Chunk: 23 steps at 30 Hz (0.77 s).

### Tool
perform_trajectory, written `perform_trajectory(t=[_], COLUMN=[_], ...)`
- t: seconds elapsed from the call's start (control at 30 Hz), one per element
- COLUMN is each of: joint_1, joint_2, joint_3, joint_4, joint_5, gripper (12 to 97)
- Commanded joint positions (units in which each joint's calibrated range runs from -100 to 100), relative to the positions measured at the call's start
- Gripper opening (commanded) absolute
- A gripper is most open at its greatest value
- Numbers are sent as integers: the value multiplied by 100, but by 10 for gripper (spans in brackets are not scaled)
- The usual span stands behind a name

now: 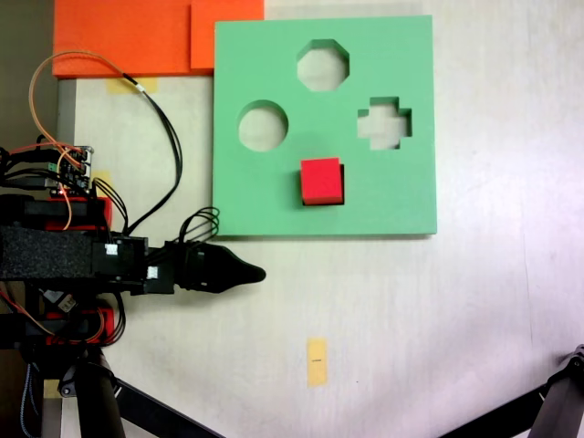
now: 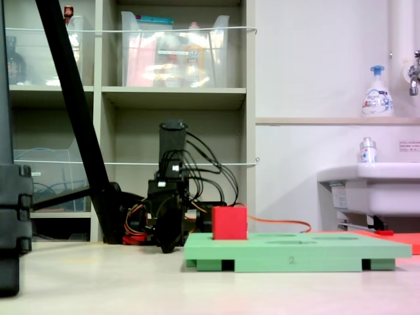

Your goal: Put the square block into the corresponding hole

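The square block (image 1: 321, 181) is a red foam cube at the square cutout of the green foam board (image 1: 401, 201), the corresponding hole. A thin dark gap shows along its right and lower sides. In the low fixed view the block (image 2: 230, 223) rises above the top of the board (image 2: 295, 252); how deep it sits cannot be told. My gripper (image 1: 258, 272) lies off the board's lower left corner, pointing right, well clear of the block. Its jaws come together in one dark tip with nothing between them. The arm (image 2: 172, 197) stands behind the board.
The board also has a round cutout (image 1: 263, 126), an octagonal cutout (image 1: 323, 65) and a cross-shaped cutout (image 1: 383, 123). Orange foam sheets (image 1: 137, 36) lie at the top left. A yellow tape strip (image 1: 317, 361) is stuck to the table. Black stand legs (image 1: 137, 406) cross the bottom corners.
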Motion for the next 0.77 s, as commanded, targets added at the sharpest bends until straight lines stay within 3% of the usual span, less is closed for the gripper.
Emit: perform_trajectory(t=[0.0, 0.73], joint_1=[15, 24], joint_2=[-41, -41], joint_3=[-147, -147], joint_4=[-628, -599], joint_5=[-44, -39], gripper=[482, 499])
